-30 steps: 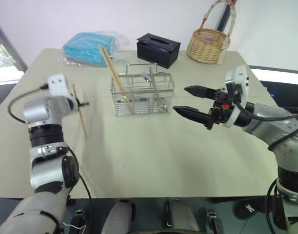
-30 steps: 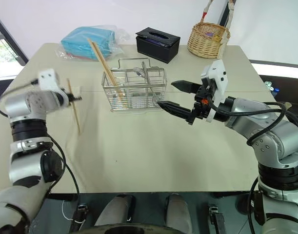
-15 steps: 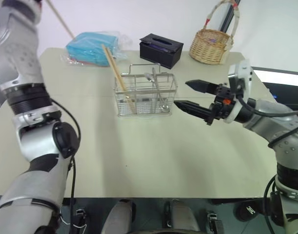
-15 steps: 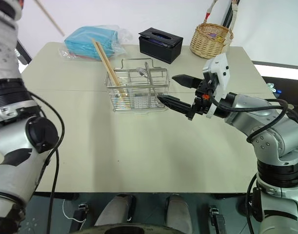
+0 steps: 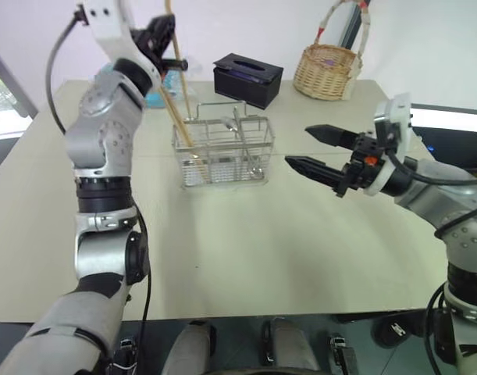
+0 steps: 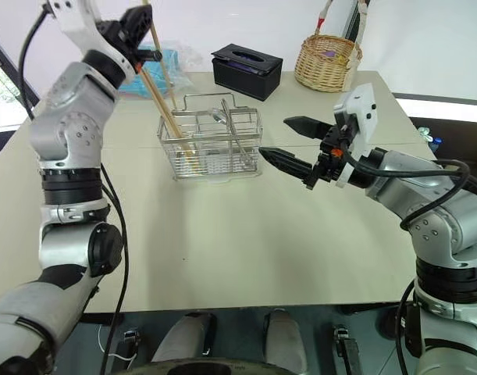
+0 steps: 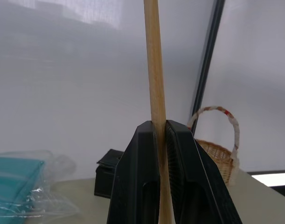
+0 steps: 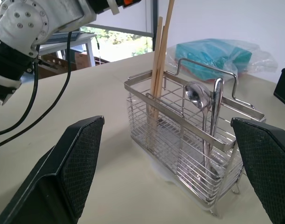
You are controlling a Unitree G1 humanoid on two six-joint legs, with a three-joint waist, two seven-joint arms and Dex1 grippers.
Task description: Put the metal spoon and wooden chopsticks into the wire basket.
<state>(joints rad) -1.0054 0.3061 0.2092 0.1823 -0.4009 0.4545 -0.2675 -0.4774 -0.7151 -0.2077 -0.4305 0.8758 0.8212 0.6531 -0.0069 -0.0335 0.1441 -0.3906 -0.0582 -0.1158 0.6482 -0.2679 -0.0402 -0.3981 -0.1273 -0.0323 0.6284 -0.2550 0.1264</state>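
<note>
The wire basket (image 5: 222,152) stands mid-table. The metal spoon (image 8: 198,98) stands in its right-hand part, bowl up. Two of the wooden chopsticks (image 8: 155,70) lean in the basket's left end. My left gripper (image 7: 158,123) is raised above that end and shut on the other chopstick (image 7: 154,70), held nearly upright. That stick's lower end comes down beside the leaning ones. My right gripper (image 5: 312,148) hovers open just right of the basket, pointing at it, with nothing between its fingers.
A black tissue box (image 5: 247,78) sits behind the wire basket. A woven wicker basket (image 5: 325,70) stands at the back right and a teal packet in plastic (image 8: 212,51) at the back left. Bare tabletop (image 5: 246,242) lies in front.
My left arm swung up and to the right, carrying the chopstick from the table's left side to above the basket's left end and turning it upright. The right gripper stayed put.
</note>
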